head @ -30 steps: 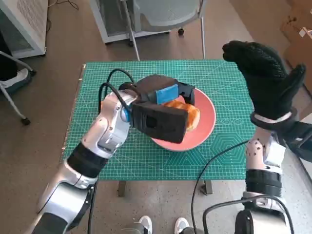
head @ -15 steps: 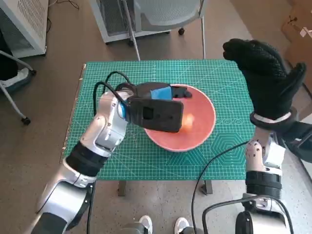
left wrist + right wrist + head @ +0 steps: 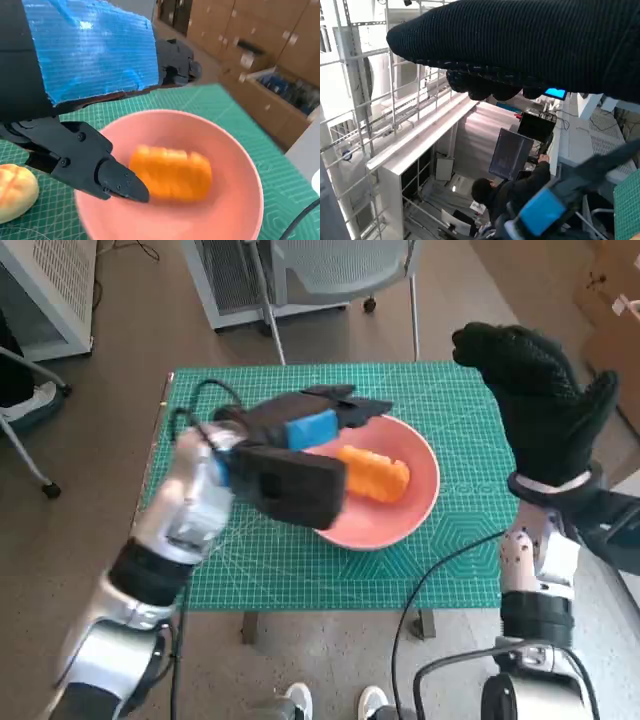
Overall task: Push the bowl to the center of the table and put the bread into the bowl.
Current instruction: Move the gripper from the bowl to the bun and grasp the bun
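— Where was the bread (image 3: 373, 472) when you looked?

— Lying in the pink bowl (image 3: 420, 502), which sat about mid-table (image 3: 460, 400) on the green mat. From my head view its long axis ran across the bowl, side to side, slightly tilted. My left hand (image 3: 315, 430) hovered just over the bowl's far-left rim, fingers spread, gripping nothing; the bread lay to the right of it and below.

— And the other hand?

— My right hand (image 3: 535, 400) was raised well off to the right, gloved fingers apart, empty. The left was clearly nearer.

— How many of each?

— One bowl, one bread in it. The left wrist view showed a second, paler roll (image 3: 15, 192) on the mat beside the bowl. I judged the task essentially finished.
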Tool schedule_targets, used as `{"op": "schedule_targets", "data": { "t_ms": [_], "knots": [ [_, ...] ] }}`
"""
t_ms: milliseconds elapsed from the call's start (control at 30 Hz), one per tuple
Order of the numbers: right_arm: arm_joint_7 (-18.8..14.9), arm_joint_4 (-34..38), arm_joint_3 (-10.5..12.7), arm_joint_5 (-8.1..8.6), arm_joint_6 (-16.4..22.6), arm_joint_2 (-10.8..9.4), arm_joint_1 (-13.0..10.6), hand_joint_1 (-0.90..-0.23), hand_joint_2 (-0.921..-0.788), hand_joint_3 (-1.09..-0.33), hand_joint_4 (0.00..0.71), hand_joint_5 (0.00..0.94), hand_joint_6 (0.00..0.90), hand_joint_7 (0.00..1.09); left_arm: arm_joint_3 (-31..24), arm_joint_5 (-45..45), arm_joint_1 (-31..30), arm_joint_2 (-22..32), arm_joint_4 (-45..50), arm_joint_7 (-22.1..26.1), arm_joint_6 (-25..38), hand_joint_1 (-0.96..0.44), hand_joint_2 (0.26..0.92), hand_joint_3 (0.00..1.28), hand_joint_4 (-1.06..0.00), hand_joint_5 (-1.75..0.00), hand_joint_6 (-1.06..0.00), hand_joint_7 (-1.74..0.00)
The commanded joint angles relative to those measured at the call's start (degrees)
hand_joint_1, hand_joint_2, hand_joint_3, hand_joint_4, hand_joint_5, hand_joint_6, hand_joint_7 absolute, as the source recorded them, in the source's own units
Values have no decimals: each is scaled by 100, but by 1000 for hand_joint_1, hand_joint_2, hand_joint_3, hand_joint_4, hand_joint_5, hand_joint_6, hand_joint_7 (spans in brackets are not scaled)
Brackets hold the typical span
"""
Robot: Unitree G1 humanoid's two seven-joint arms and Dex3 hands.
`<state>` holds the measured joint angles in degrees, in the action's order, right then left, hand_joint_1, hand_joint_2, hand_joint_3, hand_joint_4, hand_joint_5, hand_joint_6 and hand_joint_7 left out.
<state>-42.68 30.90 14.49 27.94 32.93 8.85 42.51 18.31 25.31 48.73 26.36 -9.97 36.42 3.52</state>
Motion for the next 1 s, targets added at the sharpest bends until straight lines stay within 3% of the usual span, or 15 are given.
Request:
{"op": "schedule_targets", "data": {
  "t_ms": [33, 200, 467, 700, 1000],
  "knots": [
    [-105, 119, -1, 41, -11, -6, 5, -650, -921, -710, 354, 2, 460, 4, -525, -214, -252, 557, 520, 105, -35, -386, 764, 5, 1, 1, -131, -58],
    [-162, 142, 24, 79, -6, -5, 13, -652, -921, -711, 355, 2, 461, 4, -990, -264, -514, 1083, 867, 149, 94, -315, 747, 1, 1, 1, -157, -57],
    [-265, 231, 54, 142, 45, -7, 43, -641, -921, -717, 354, 1, 460, 2, -1276, 92, -976, 1597, 1295, 159, 926, -218, 741, 0, 1, 1, -163, -39],
    [-363, 341, 68, 160, 67, -13, 108, -641, -921, -716, 351, 0, 453, 0, -1291, 89, -1217, 1699, 1319, 203, 1346, -212, 736, 0, 1, 1, -145, -23],
    [-509, 444, 88, 187, 55, -10, 172, -650, -921, -711, 348, 0, 439, 0, -1140, 47, -1314, 1551, 1164, 130, 1362, -225, 729, 0, 1, 1, -136, -14]
  ]
}}
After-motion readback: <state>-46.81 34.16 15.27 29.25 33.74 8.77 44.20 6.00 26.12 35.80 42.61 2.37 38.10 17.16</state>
